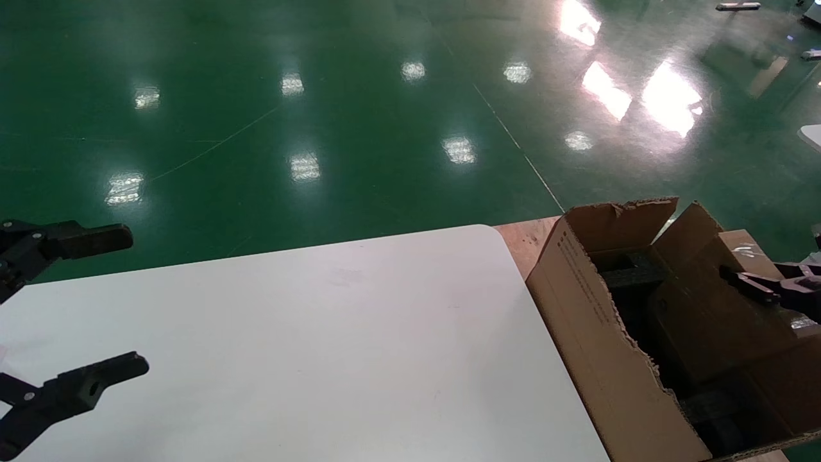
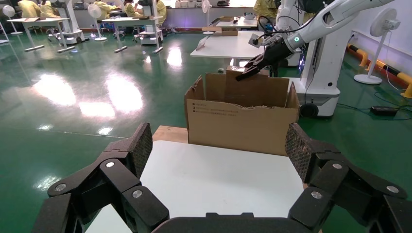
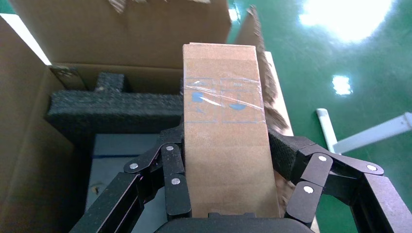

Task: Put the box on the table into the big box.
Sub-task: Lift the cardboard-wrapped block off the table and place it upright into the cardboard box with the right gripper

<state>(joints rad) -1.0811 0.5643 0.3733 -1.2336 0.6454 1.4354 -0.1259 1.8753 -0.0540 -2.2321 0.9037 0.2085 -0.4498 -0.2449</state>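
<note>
The box (image 3: pixel 223 141), a small brown carton with blue print and clear tape across it, is held in my right gripper (image 3: pixel 227 141), which is shut on its two sides. In the head view the box (image 1: pixel 712 314) hangs inside the open top of the big box (image 1: pixel 590 321), with the right gripper (image 1: pixel 763 289) over it. The big box has ragged torn edges and black foam (image 3: pixel 111 107) inside. It stands off the right end of the white table (image 1: pixel 321 333). My left gripper (image 1: pixel 128 301) hovers open over the table's left end, holding nothing.
A wooden board (image 1: pixel 526 240) lies under the big box beside the table corner. Shiny green floor (image 1: pixel 321 128) stretches beyond the table. In the left wrist view, other white tables (image 2: pixel 228 46) and a fan (image 2: pixel 374 48) stand far behind the big box (image 2: pixel 238 126).
</note>
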